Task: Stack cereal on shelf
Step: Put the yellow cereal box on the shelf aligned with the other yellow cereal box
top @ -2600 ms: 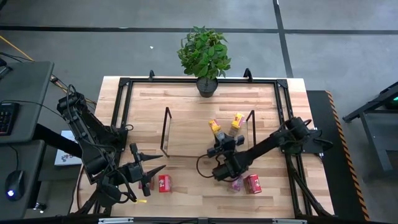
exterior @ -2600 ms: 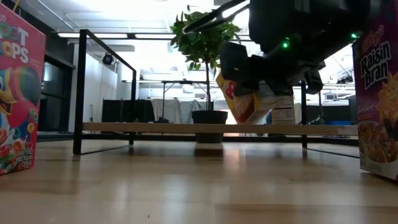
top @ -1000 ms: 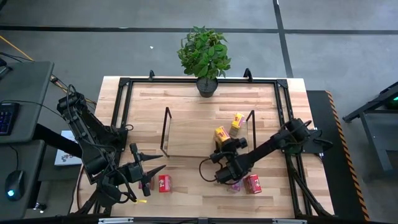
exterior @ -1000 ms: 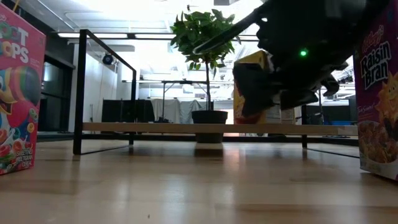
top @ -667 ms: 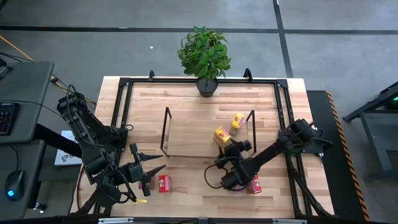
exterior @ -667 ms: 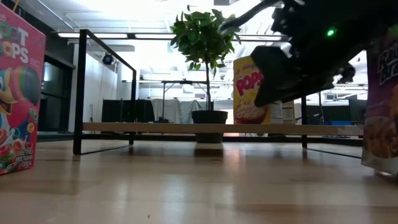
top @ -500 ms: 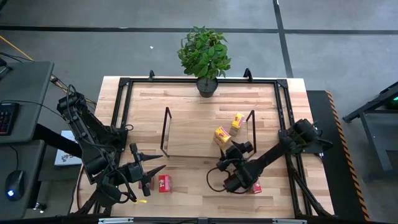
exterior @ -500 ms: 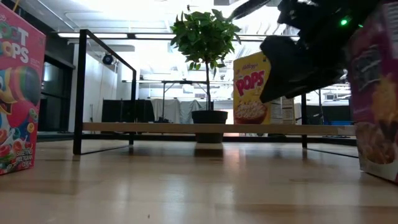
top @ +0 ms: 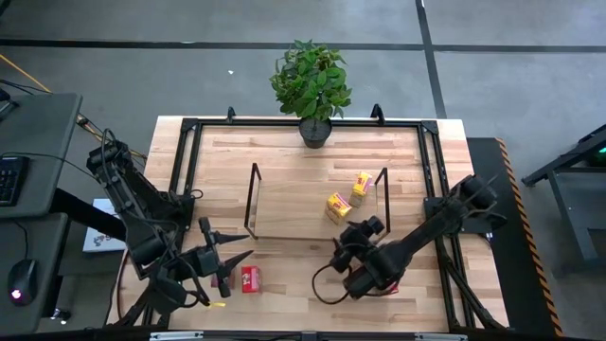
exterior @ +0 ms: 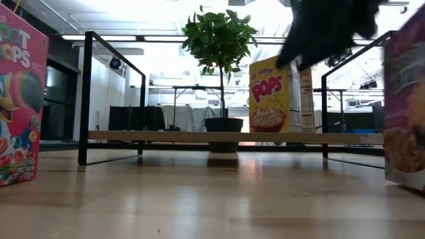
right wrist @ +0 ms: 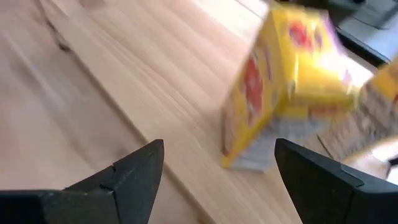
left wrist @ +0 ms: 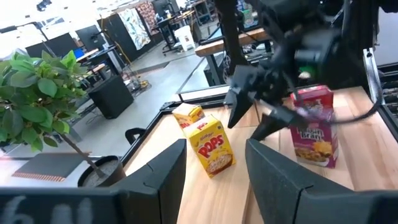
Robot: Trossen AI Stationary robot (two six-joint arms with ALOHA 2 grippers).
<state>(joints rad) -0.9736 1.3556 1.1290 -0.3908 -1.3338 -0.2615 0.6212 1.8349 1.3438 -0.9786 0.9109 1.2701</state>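
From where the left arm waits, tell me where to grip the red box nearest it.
Grip the red box across its two narrow sides, near the top, coming straight down. It seems to stand upright on the table close beside another box, its top clear. The left gripper, fingers open, sits just beside it.

The table (top: 284,170) is evenly lit from above, with soft shadows. In the low view, ceiling lights glare (the arm is silhouetted), and the arm is smeared by motion blur.

Shelf (top: 284,204) carries 2 yellow boxes (top: 338,205); table (top: 284,294) carries shelf, plant (top: 311,80).
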